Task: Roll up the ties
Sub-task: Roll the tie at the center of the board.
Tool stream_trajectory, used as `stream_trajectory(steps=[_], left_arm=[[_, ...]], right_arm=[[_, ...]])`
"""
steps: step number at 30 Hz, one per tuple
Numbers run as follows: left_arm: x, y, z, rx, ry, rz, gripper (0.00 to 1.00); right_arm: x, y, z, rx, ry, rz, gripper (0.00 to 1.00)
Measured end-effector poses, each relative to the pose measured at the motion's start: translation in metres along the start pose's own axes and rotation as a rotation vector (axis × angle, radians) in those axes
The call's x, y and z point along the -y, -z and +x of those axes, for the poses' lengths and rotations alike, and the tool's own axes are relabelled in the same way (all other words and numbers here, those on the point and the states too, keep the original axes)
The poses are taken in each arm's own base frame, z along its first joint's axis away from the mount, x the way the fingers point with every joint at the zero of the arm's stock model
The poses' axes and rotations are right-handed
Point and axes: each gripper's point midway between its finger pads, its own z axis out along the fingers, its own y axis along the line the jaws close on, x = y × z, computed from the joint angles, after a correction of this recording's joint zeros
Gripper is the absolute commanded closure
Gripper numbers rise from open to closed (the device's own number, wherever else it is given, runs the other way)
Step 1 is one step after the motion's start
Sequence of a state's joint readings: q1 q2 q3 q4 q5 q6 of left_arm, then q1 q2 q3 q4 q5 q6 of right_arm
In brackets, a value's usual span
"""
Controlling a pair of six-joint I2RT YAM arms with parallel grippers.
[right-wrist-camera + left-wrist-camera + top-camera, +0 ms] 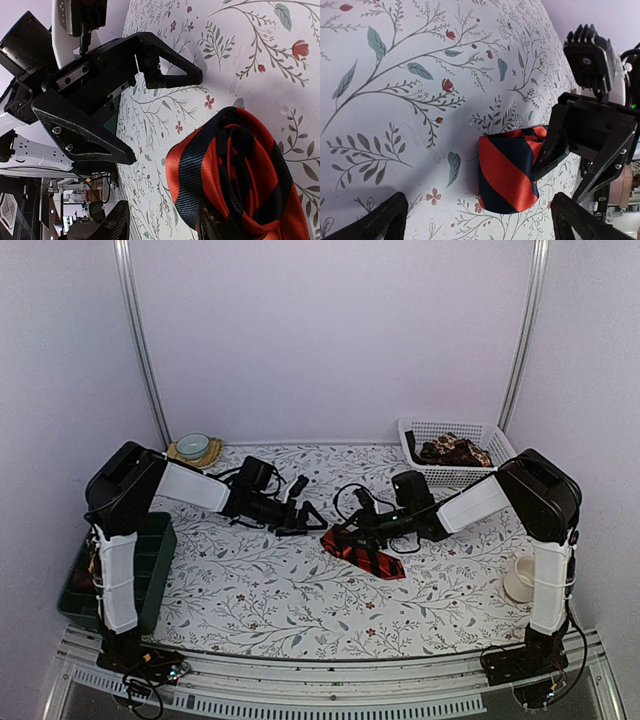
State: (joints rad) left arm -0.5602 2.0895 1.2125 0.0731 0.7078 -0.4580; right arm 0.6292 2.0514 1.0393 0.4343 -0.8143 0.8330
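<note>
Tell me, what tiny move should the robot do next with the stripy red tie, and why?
Probably the right hand should roll the coiled end of the red tie a little way along. One of its fingers sits in the rolled part, a flat tail lies unrolled, and the left hand is wide open, off the tie.

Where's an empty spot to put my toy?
The front strip between the green bin and white cup is bare; so is the back middle, between bowl and basket. The centre is crowded: left gripper and right gripper meet at the red striped tie.
</note>
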Motion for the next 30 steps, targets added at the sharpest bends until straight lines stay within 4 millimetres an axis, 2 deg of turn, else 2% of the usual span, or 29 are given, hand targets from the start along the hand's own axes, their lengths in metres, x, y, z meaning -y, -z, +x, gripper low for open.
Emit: stream_trajectory(steps=[7, 14, 22, 30], left_arm=[[0.010, -0.011, 0.003, -0.005, -0.024, 0.066, 0.01], [0.022, -0.023, 0.012, -0.027, -0.041, 0.127, 0.09], [0.025, -0.025, 0.020, -0.028, -0.016, 0.181, 0.18], [0.027, -0.035, 0.028, -0.038, 0.018, 0.235, 0.44]], right_arm=[[0.001, 0.001, 0.002, -0.002, 0.010, -0.006, 0.55], [0.003, 0.002, 0.003, 0.002, 0.016, -0.009, 0.55], [0.005, 0.004, 0.004, 0.004, 0.019, -0.011, 0.56], [0.007, 0.005, 0.005, 0.005, 0.021, -0.010, 0.58]])
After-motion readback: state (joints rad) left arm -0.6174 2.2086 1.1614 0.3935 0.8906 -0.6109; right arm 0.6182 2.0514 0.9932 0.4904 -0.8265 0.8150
